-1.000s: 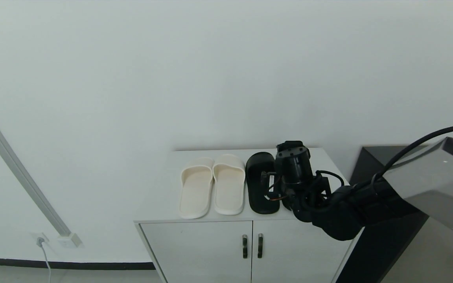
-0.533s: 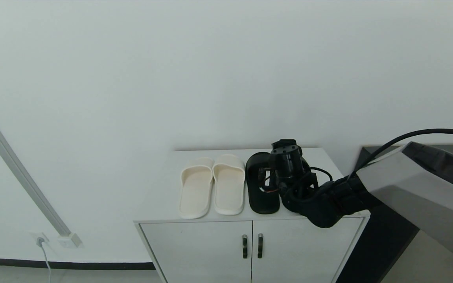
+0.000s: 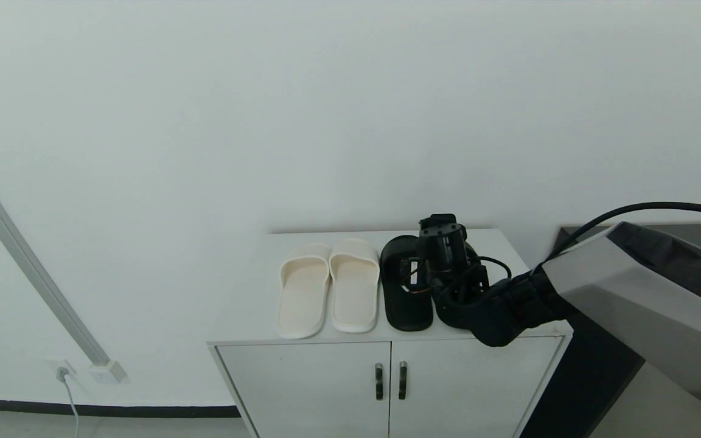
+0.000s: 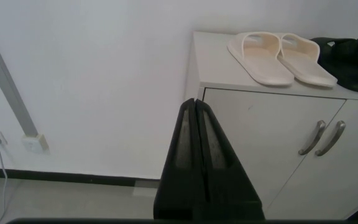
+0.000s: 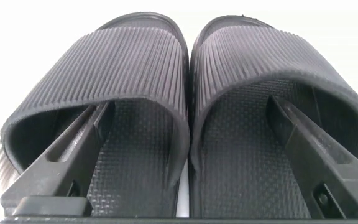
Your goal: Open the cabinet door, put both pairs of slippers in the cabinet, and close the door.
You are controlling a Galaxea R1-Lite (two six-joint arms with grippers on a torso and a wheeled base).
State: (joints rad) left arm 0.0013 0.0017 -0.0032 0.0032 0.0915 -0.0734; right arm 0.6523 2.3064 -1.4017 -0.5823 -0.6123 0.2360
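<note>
While left pincer [image 4: 196, 106] hangs clenched low, left of cabinet [image 3: 302, 389], both doors shut, handles [image 3: 390, 380] side by side at centre. On cabinet top: white slippers [image 3: 326, 289] left, black slippers [image 3: 402, 304] just beside. Right pincer [image 5: 186, 106] spread, one finger inside each black slipper; arm hides right one in head view. Wall socket [image 3: 61, 369] low on wall, far left.

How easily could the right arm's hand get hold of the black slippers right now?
Yes, probably: the right hand is open, its fingers already under the straps of the black slippers, one in each, and nothing sits in the way.
</note>
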